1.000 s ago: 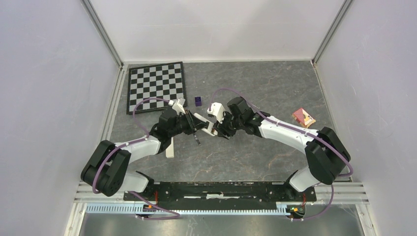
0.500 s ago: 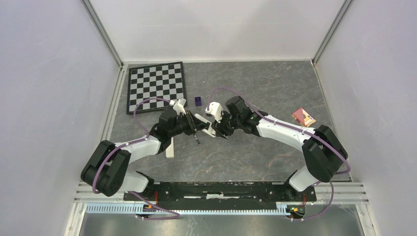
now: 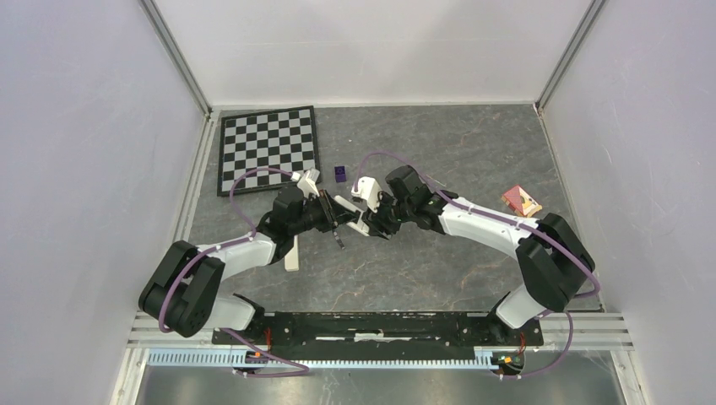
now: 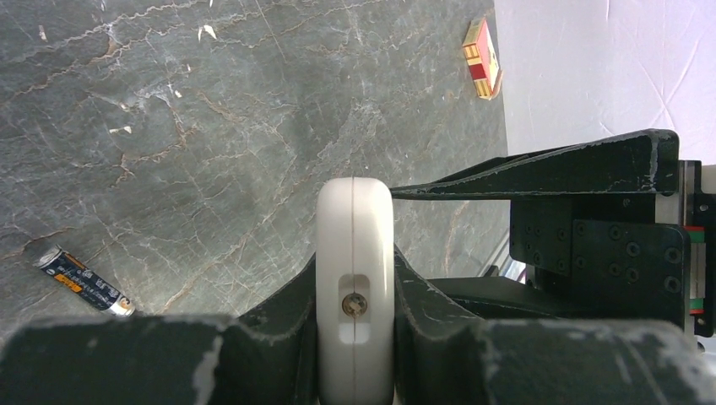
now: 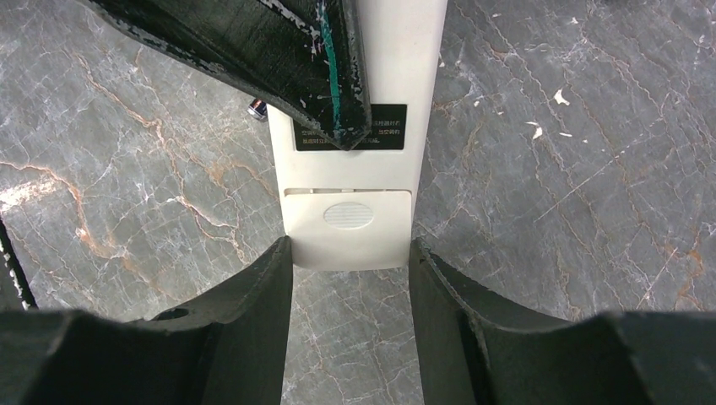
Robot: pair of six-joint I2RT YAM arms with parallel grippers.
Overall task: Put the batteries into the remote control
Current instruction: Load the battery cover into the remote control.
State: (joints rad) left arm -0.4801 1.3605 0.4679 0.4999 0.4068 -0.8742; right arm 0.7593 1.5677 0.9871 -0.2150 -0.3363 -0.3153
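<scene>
The white remote control (image 4: 355, 245) is held end-on above the table, and my left gripper (image 4: 355, 295) is shut on its sides. In the top view it (image 3: 355, 218) bridges the two grippers at mid-table. My right gripper (image 5: 350, 253) is shut on the remote's free end (image 5: 347, 240), its fingertips against both sides; the back cover with its ridged oval is in place. One dark battery (image 4: 83, 281) lies on the table below the left gripper. A metal battery tip (image 5: 256, 108) shows beside the left finger.
A chessboard (image 3: 268, 148) lies at the back left, with a small purple cube (image 3: 340, 173) beside it. The red-faced box (image 3: 522, 201) sits near the right wall. A white bar (image 3: 292, 253) lies under my left forearm.
My right gripper has barely moved, its fingertips still around the remote's end. The left gripper and the remote have stayed put.
</scene>
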